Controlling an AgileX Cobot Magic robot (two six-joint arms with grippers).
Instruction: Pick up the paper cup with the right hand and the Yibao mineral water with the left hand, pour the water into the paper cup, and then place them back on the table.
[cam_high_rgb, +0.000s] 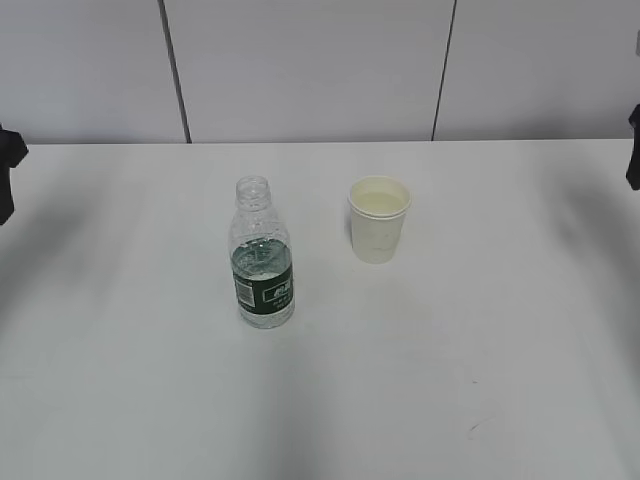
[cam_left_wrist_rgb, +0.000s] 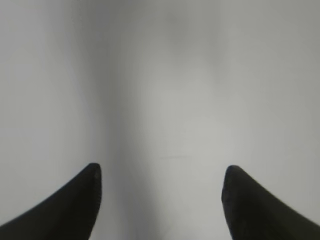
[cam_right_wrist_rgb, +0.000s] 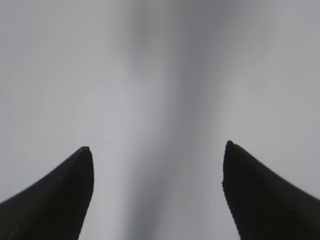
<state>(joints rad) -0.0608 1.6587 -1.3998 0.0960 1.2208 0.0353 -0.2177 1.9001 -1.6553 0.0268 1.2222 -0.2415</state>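
The Yibao mineral water bottle (cam_high_rgb: 263, 258) stands upright on the white table (cam_high_rgb: 320, 400), left of centre, uncapped, with water up to its green label. The paper cup (cam_high_rgb: 379, 218) stands upright to its right and a little farther back; its pale yellowish inside shows. Only a black edge of the left arm (cam_high_rgb: 8, 165) and of the right arm (cam_high_rgb: 634, 145) shows at the sides of the exterior view, far from both objects. In the left wrist view my left gripper (cam_left_wrist_rgb: 161, 172) is open over bare table. In the right wrist view my right gripper (cam_right_wrist_rgb: 157, 152) is open over bare table.
A grey panelled wall (cam_high_rgb: 320, 60) with dark vertical seams runs behind the table's far edge. Soft shadows of the arms lie on the tabletop at the left and right sides.
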